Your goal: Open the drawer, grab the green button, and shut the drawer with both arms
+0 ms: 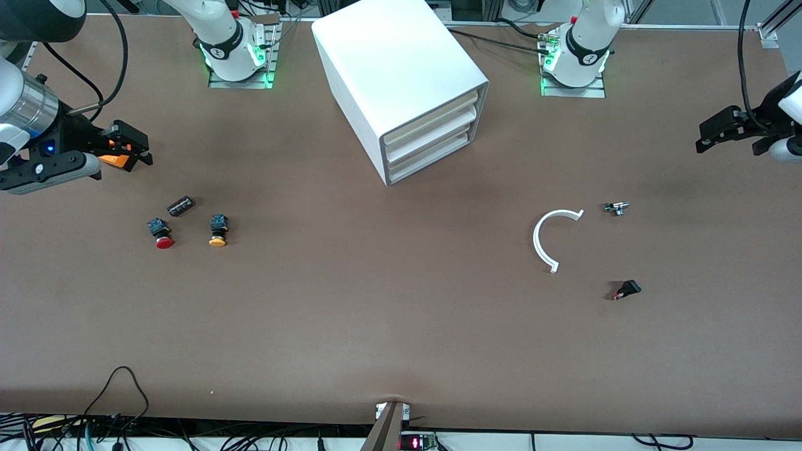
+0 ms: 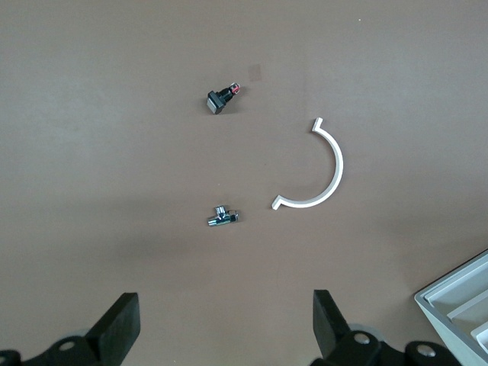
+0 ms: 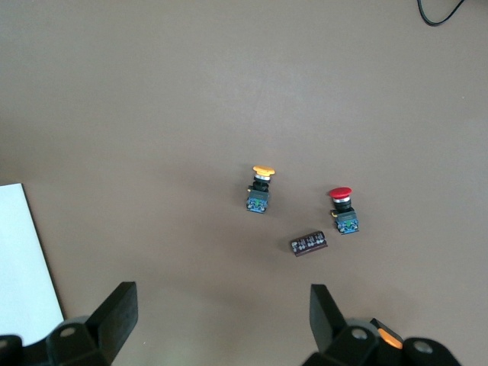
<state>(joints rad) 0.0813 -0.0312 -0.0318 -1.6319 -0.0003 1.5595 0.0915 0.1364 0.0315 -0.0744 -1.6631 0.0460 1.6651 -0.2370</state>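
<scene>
Drawer [image 1: 430,157], the lowest of three cream fronts, sits shut in the white cabinet [image 1: 388,56] at the upper centre of the front view. The cabinet stands askew, so its fronts face the lower part of the frame and the left arm's end of the table. The pull would therefore run along that diagonal.

Left gripper [image 1: 703,141] hangs at the upper frame edge at its own end, fingers apart, over bare table. The drawer fronts are turned its way, so it looks the better placed to pull. Right gripper [image 1: 143,154] hovers at the other upper edge, also spread and holding nothing, facing the cabinet's blank side.

No green-capped button shows anywhere; I judge it lies inside the shut drawer.

A white arc [image 1: 544,238] lies in mid-frame toward the left arm's end. Beneath the right gripper are a red-capped button [image 1: 162,234], an orange-capped button [image 1: 217,231] and a dark block [image 1: 181,205]. Beside the arc are a metal fitting [image 1: 617,208] and a black part [image 1: 628,289]
</scene>
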